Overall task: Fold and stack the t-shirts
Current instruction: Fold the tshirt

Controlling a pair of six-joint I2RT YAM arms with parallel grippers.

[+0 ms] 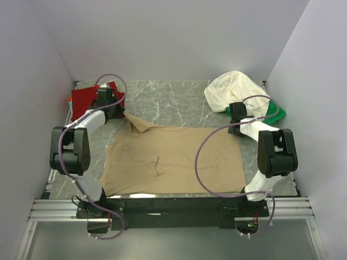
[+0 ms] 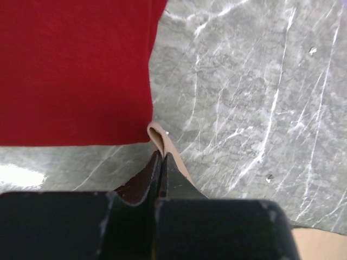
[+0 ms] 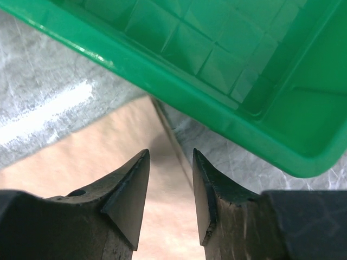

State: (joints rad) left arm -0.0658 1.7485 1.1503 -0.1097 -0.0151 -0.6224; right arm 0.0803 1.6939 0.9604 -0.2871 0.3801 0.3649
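Observation:
A tan-beige t-shirt lies spread flat across the middle of the table. Its far left corner is drawn up toward the folded deep red t-shirt. My left gripper is shut on that corner. In the left wrist view a tan fold pokes out past the closed left gripper, next to the red t-shirt's edge. My right gripper hovers over the tan t-shirt's far right corner. It is open with nothing in it. A cream-white t-shirt lies bunched at the back right.
A green plastic tray sits at the far right, partly under the cream-white t-shirt. Its rim is just beyond my right fingertips. Grey marble tabletop shows behind the tan t-shirt. White walls close in on three sides.

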